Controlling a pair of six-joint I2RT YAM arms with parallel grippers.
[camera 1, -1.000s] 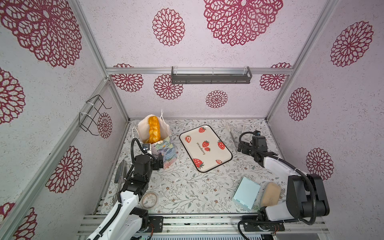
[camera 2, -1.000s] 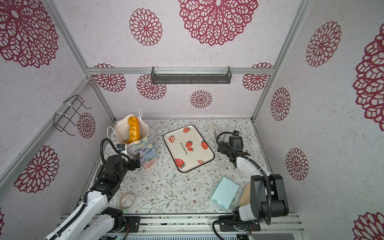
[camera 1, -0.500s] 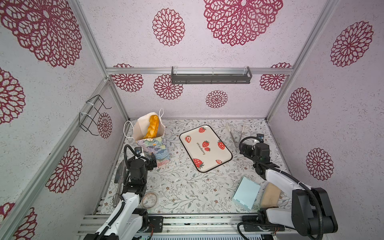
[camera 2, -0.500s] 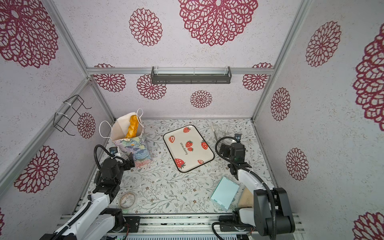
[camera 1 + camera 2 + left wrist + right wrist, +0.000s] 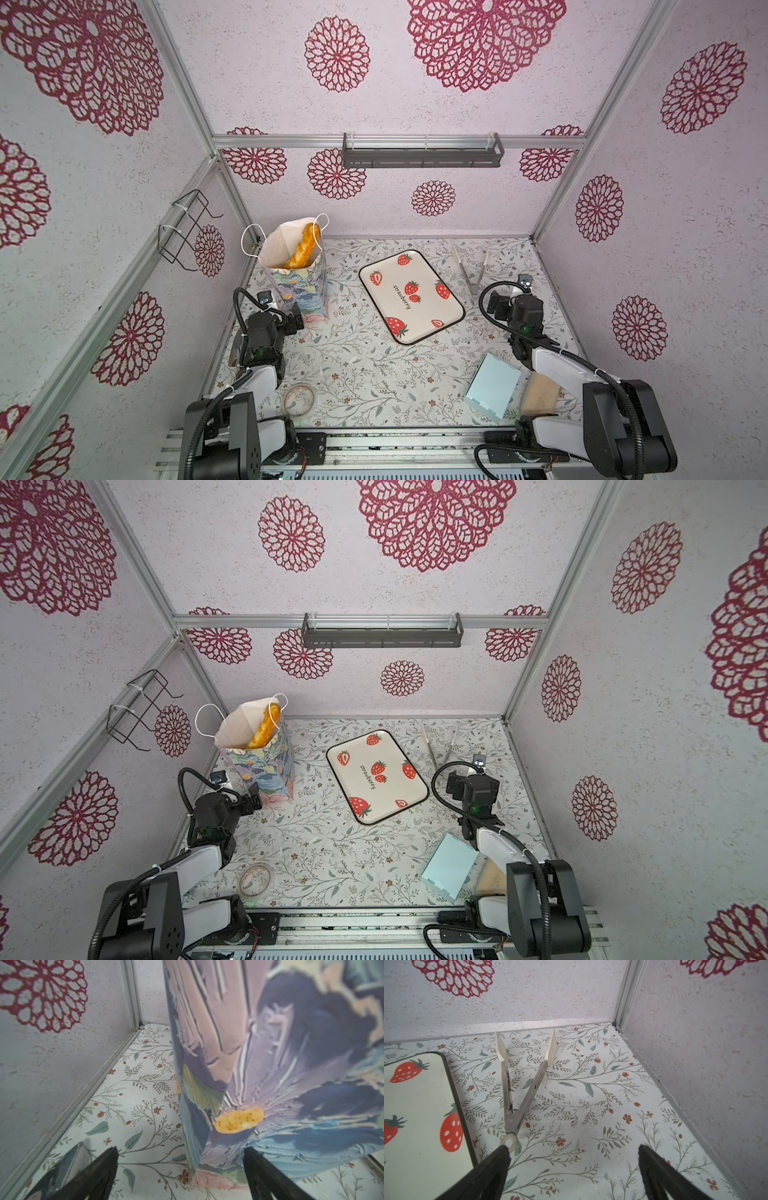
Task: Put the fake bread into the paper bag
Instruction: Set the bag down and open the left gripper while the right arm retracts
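Note:
The paper bag (image 5: 305,286) (image 5: 266,766) stands upright at the back left, painted flowers outside, white inside. A long braided loaf of fake bread (image 5: 302,249) (image 5: 264,731) leans inside it, its upper part showing at the mouth. My left gripper (image 5: 296,322) (image 5: 180,1150) is open in front of the bag. The bag's near bottom corner (image 5: 193,1159) stands beyond and below the spread fingers; whether they touch the bag I cannot tell. My right gripper (image 5: 503,302) (image 5: 573,1147) is open and empty over the table at the right.
An empty strawberry tray (image 5: 390,276) lies mid-table. Metal tongs (image 5: 471,270) (image 5: 517,1093) lie just beyond my right gripper. A pale blue box (image 5: 492,386) and a tan block (image 5: 540,392) sit front right, and a tape roll (image 5: 298,399) front left. Walls stand close on both sides.
Both arms have moved a little outward, toward the side walls. The bag's top has swung toward the left wall, and the loaf now leans inside it.

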